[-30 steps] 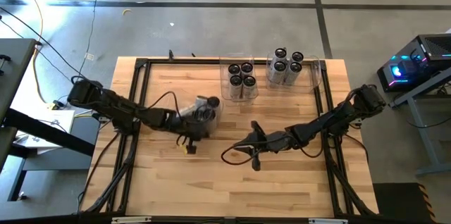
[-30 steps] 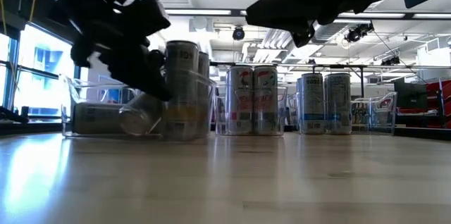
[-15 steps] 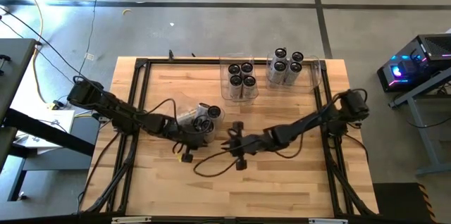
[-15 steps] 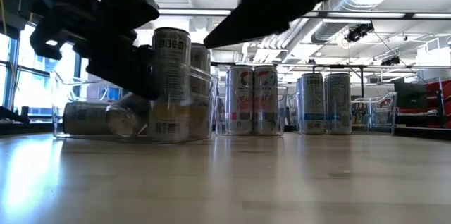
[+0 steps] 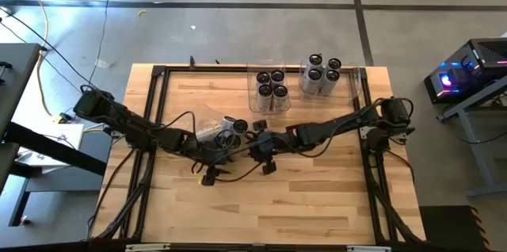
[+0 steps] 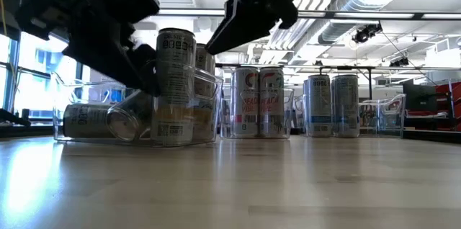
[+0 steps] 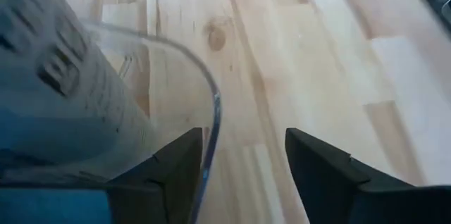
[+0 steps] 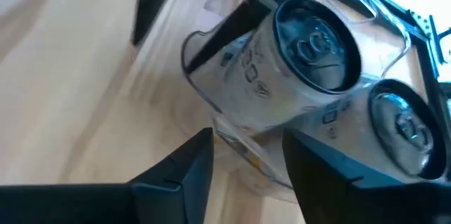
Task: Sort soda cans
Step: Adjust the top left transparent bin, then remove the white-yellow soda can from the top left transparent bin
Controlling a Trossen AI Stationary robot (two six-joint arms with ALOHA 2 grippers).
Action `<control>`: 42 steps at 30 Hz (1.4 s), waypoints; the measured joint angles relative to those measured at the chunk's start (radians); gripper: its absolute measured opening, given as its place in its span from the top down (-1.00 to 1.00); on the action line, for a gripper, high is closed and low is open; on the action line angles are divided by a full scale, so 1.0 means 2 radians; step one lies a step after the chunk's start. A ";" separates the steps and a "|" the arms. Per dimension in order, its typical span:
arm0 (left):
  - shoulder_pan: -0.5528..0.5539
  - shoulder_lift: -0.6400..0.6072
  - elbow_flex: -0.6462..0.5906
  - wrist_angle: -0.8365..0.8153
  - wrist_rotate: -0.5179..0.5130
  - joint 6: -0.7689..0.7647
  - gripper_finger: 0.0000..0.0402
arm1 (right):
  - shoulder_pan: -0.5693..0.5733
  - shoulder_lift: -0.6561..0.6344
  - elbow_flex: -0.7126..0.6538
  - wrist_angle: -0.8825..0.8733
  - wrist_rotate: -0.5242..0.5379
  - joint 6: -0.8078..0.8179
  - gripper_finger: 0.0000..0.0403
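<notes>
A clear bin point(image 5: 215, 128) sits left of the table's middle. It holds upright soda cans point(image 6: 175, 85) and others lying on their sides point(image 6: 90, 121). My left gripper point(image 7: 243, 175) is open at the bin's near side, and the curved rim point(image 7: 213, 108) runs just inside one finger. My right gripper point(image 8: 246, 171) is open too. It slants down at the bin's right end point(image 5: 252, 139), with two can tops point(image 8: 317, 44) just beyond its fingertips. In the low view it hangs above the bin point(image 6: 248, 16). My left gripper is open with the bin's clear wall point(image 7: 206, 160) close beside the inner face of one finger point(image 7: 180, 168). I cannot tell whether that finger touches the wall. The bin rests flat on the table.
Two more clear bins stand at the far edge, one with several red-and-white cans point(image 5: 271, 89) and one with several blue-and-white cans point(image 5: 321, 76). A black frame point(image 5: 154, 109) borders the tabletop. Bare wood lies toward the near edge point(image 5: 261, 212).
My right gripper has swung from the table's middle toward the left and a little up, rolling as it went, and is now at the bin's right end. My left gripper has drawn back slightly. The bin and its cans have slid a little toward the table's near edge.
</notes>
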 joint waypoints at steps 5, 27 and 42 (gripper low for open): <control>-0.005 -0.038 0.000 -0.001 -0.001 0.002 -0.03 | -0.017 0.001 0.000 0.000 -0.055 -0.023 0.13; 0.060 -0.232 0.043 -0.256 -0.140 -0.109 -0.08 | 0.081 -0.032 0.060 -0.254 0.077 0.159 0.13; 0.239 -0.132 0.038 -0.215 -0.026 -0.172 -0.55 | 0.171 -0.046 0.059 -0.355 0.195 0.299 0.13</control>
